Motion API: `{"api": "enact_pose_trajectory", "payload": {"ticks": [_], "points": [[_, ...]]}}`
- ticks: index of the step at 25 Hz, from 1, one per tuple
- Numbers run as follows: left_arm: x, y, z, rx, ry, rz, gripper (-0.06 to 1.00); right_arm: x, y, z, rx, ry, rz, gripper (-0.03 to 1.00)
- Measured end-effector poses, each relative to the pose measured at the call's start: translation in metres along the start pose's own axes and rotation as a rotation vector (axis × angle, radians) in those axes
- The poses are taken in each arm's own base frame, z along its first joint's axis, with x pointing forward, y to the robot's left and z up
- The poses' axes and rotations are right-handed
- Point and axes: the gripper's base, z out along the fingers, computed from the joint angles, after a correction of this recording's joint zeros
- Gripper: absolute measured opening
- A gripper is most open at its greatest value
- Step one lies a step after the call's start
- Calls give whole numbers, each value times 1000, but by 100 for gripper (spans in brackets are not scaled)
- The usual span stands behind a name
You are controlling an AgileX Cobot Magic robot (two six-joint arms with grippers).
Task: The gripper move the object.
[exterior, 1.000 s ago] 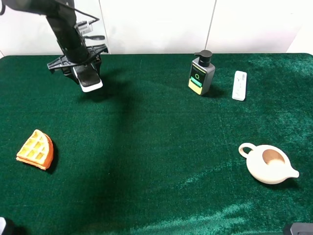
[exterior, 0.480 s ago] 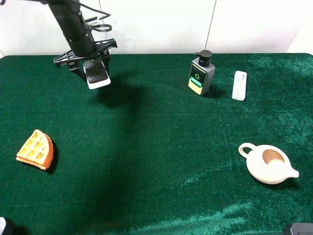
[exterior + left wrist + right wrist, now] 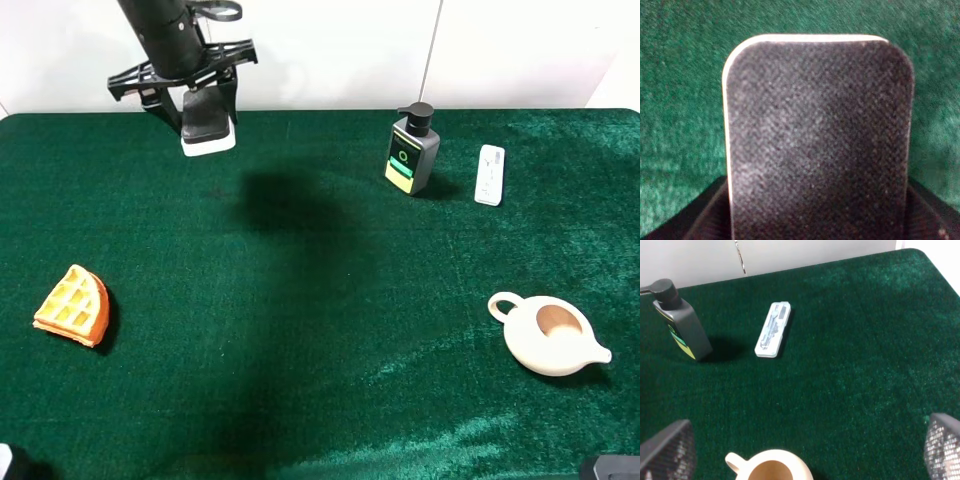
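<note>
The object [image 3: 208, 130], a flat rounded block with a black felt top on a white base, hangs in my left gripper [image 3: 206, 112] above the far left of the green table [image 3: 320, 270]. The gripper is a black claw with thin spread arms on a thick dark arm, and it is shut on the block. In the left wrist view the block [image 3: 820, 140] fills the frame over the green cloth, with dark fingers [image 3: 700, 217] at its sides. My right gripper [image 3: 804, 452] is open and empty at the near right, its mesh pads wide apart.
A waffle piece [image 3: 72, 305] lies at the left. A dark pump bottle [image 3: 411, 150] and a white test strip [image 3: 489, 174] stand at the back right. A cream spouted pot [image 3: 550, 334] sits at the near right, just beyond the right gripper.
My left gripper has lifted the block off the cloth and carried it up and to the right; its shadow has slid right. The right arm has not moved.
</note>
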Motion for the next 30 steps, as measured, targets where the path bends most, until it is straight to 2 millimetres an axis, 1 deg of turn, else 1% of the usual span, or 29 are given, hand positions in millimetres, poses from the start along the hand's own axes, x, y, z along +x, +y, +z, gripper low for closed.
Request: {"api": "enact_pose_trajectory", "payload": {"ticks": [4,5,15,20,30], "points": [[11,-11,-5,-9,19,55,64,0,0,0,-1,0,0,70],[19,-20,-7,-10,27,96,64,0,0,0,-1,0,0,70],[53,-71,-23,25,13,279,64,0,0,0,-2,0,1,70],[70,-92,-30,49,-2,344,64,0,0,0,-3,0,2,70],[109,-127,-32,98,-23,463,64,0,0,0,-3,0,2,70]]}}
